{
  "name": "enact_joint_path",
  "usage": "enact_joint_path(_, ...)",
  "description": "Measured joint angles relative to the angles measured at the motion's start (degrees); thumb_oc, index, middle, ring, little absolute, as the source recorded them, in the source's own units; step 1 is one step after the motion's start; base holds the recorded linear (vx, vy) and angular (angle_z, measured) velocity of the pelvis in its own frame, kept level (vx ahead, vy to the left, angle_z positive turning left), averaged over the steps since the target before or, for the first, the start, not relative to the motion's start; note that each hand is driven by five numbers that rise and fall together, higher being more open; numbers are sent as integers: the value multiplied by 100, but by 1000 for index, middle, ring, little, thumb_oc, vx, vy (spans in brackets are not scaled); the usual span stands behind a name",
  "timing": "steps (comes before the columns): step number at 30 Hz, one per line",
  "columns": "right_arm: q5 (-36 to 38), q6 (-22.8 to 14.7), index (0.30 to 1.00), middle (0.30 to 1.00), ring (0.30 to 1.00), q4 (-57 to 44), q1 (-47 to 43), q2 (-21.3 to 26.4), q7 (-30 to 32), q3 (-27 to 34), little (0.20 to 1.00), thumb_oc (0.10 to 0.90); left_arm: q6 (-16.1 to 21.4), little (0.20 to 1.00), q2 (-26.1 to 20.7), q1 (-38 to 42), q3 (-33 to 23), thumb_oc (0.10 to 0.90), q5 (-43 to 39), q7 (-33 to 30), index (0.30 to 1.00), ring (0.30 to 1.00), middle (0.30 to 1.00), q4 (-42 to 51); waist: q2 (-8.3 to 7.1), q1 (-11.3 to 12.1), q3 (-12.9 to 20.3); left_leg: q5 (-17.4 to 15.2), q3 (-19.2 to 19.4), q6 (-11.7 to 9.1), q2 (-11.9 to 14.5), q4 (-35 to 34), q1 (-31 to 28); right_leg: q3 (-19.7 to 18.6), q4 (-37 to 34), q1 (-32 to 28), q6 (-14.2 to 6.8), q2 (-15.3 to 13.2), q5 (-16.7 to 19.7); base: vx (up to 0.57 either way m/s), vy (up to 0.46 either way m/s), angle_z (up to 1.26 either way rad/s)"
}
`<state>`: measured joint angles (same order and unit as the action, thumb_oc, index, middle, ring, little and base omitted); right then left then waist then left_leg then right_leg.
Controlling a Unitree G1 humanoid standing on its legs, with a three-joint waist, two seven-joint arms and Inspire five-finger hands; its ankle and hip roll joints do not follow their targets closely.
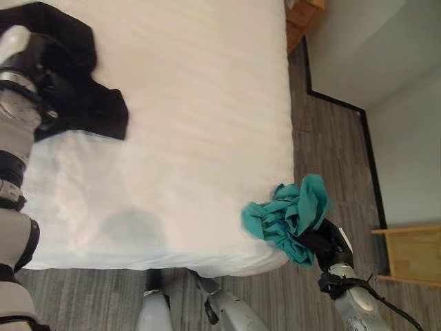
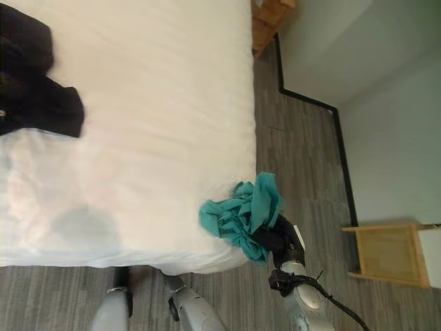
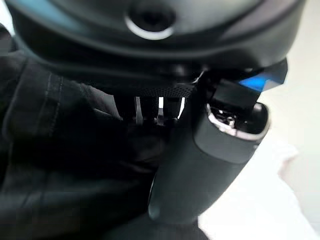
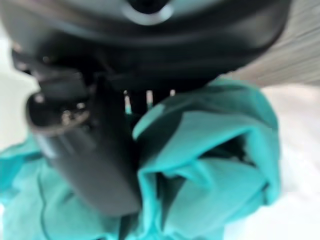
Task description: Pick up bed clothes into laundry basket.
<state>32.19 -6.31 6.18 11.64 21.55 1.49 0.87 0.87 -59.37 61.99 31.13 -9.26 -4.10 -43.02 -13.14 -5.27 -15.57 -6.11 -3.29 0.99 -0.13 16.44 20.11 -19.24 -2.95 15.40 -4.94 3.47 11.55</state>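
A black garment lies bunched at the far left of the white bed. My left hand moves over it; in the left wrist view its fingers are still spread at the dark cloth and starting to close. A teal garment is crumpled at the bed's near right corner, partly hanging over the edge. My right hand grips it from the floor side; the right wrist view has the thumb and fingers closed into the teal folds.
Grey wood-look floor runs along the bed's right side. A wooden piece of furniture stands at the bed's far right corner. A low wooden box sits by the grey wall at right.
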Motion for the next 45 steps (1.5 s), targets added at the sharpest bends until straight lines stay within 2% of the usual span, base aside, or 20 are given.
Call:
enact_joint_path(1, -26, 2, 300, 300, 300, 9, -8, 6, -3, 84, 300, 400, 34, 300, 0, -280, -145, 400, -218, -59, 300, 300, 300, 387, 74, 50, -31, 22, -21, 21, -14, -68, -62, 18, -10, -33, -7, -16, 5, -32, 21, 15)
enact_joint_path(2, -45, 11, 300, 300, 300, 14, -13, 20, -2, 241, 300, 400, 101, 300, -3, -1056, -655, 400, -526, -101, 300, 300, 300, 1223, 208, 153, -63, 70, -16, 56, -38, -197, -140, 41, -40, -69, -9, -58, 1, -9, 9, 9)
enact_joint_path(3, -49, 12, 300, 300, 300, 16, -22, 52, 11, 420, 300, 400, 347, 300, 119, -2048, -1417, 400, -892, -126, 300, 300, 300, 2063, 344, 140, -69, 132, -13, 87, -75, -349, -214, 54, -82, -88, -8, -107, -2, 15, 4, 9)
enact_joint_path(5, -84, 32, 300, 300, 300, 15, -98, 66, 59, 705, 300, 400, 461, 300, 408, -3448, -2216, 400, -1202, -142, 300, 300, 300, 3095, 524, 272, -123, 223, -43, 97, -130, -570, -349, 72, -157, -165, -7, -161, -14, 24, 3, 3)
enact_joint_path(6, -124, 23, 300, 300, 300, -6, -88, 66, 111, 896, 300, 400, 616, 300, 1002, -4361, -2941, 400, -1457, -206, 300, 300, 300, 3680, 622, 278, -176, 234, 5, 94, -137, -690, -528, 84, -218, -284, -4, -176, -16, 34, -15, -2)
enact_joint_path(7, -167, 46, 300, 300, 300, 32, -92, 121, 190, 1013, 300, 400, 694, 300, 1331, -4773, -3028, 400, -1636, -252, 300, 300, 300, 3782, 746, 398, -174, 266, -42, 84, -139, -784, -617, 129, -219, -346, 2, -177, -26, 45, -28, 1)
enact_joint_path(8, -196, 93, 300, 300, 300, 36, -104, 133, 226, 1104, 300, 400, 682, 300, 1585, -5084, -3213, 400, -1711, -222, 300, 300, 300, 3831, 792, 399, -183, 328, -59, 64, -129, -922, -732, 148, -219, -397, 2, -170, -25, 53, -24, 5)
enact_joint_path(9, -235, 99, 300, 300, 300, 15, -225, 131, 276, 1172, 300, 400, 695, 300, 2135, -5665, -3748, 400, -1857, -283, 300, 300, 300, 4030, 817, 452, -189, 394, -50, 35, -105, -1134, -911, 157, -218, -470, -22, -158, -49, 47, -16, 1)
enact_joint_path(10, -286, 98, 300, 300, 300, -11, -284, 131, 283, 1289, 300, 400, 701, 300, 2616, -6031, -4145, 400, -1992, -333, 300, 300, 300, 4190, 835, 464, -187, 459, -60, 29, -103, -1292, -1031, 167, -218, -530, -30, -158, -89, 46, -10, 5)
enact_joint_path(11, -321, 97, 300, 300, 300, -20, -349, 132, 320, 1449, 300, 400, 701, 300, 2898, -6288, -4381, 400, -2052, -406, 300, 300, 300, 4272, 837, 483, -186, 530, -102, 10, -105, -1436, -1143, 173, -218, -592, 26, -159, -134, 38, -13, 16)
enact_joint_path(14, -497, 90, 300, 300, 300, -74, -551, 138, 541, 1966, 300, 400, 701, 300, 3203, -6818, -5042, 400, -2059, -455, 300, 300, 300, 4626, 857, 618, -177, 705, -212, -35, -99, -1780, -1390, 214, -219, -711, 77, -164, -239, 15, -13, 21)
enact_joint_path(17, -559, 79, 300, 300, 300, -145, -881, 152, 717, 2239, 300, 400, 755, 300, 3284, -6923, -5491, 400, -2060, -564, 300, 300, 300, 5043, 914, 786, -152, 782, -305, -79, -121, -1909, -1583, 312, -219, -892, 152, -201, -379, 5, -11, 16)
enact_joint_path(21, -605, 64, 300, 300, 300, -441, -999, 186, 743, 2229, 300, 400, 873, 300, 3408, -6872, -5618, 400, -2162, -544, 300, 300, 300, 5508, 1036, 845, -70, 786, -394, -99, -145, -1934, -1722, 344, -221, -1054, 202, -225, -488, 33, 18, 15)
enact_joint_path(22, -622, 37, 300, 300, 300, -532, -1127, 231, 730, 2202, 300, 400, 932, 300, 3419, -6854, -5605, 400, -2083, -514, 300, 300, 300, 5742, 1214, 942, 46, 791, -406, -101, -162, -1959, -1813, 366, -221, -1134, 197, -243, -499, 28, 25, 10)
enact_joint_path(24, -634, 38, 300, 300, 300, -532, -1145, 247, 734, 2206, 300, 400, 934, 300, 3439, -6866, -5606, 400, -1819, -506, 300, 300, 300, 5941, 1368, 938, 178, 797, -472, -81, -191, -1975, -1866, 456, -221, -1206, 179, -275, -513, 11, 21, 15)
enact_joint_path(27, -639, 40, 300, 300, 300, -531, -1100, 244, 734, 2203, 300, 400, 1056, 300, 3792, -6755, -5602, 400, -1757, -509, 300, 300, 300, 6118, 1451, 935, 267, 834, -492, -18, -213, -1992, -1936, 469, -221, -1275, 168, -298, -520, 4, 7, 5)
enact_joint_path(29, -641, 40, 300, 300, 300, -531, -1057, 243, 738, 2204, 300, 400, 1062, 300, 3893, -6758, -5582, 400, -1737, -502, 300, 300, 300, 6142, 1431, 922, 306, 837, -483, -11, -213, -2018, -1968, 468, -221, -1290, 163, -299, -524, 10, 6, -2)
enact_joint_path(35, -662, 40, 300, 300, 300, -530, -929, 148, 766, 2409, 300, 400, 1057, 300, 3821, -6750, -5615, 400, -1393, -509, 300, 300, 300, 6140, 1315, 832, 461, 853, -479, -4, -202, -2084, -2006, 473, -221, -1303, 133, -303, -546, 0, 0, 0)
enact_joint_path(40, -660, 37, 300, 300, 300, -531, -937, 134, 786, 2416, 300, 400, 1068, 300, 3770, -6726, -5663, 400, -1299, -555, 300, 300, 300, 6179, 1317, 807, 494, 853, -519, -4, -203, -2091, -2092, 508, -222, -1402, 135, -313, -580, 2, -9, 4)
enact_joint_path(45, -655, 15, 300, 300, 300, -531, -966, 135, 825, 2244, 300, 400, 1079, 300, 3772, -6610, -5638, 400, -1315, -638, 300, 300, 300, 6200, 1320, 883, 498, 854, -541, -4, -211, -2080, -2102, 522, -221, -1419, 127, -317, -588, -16, 11, 2)
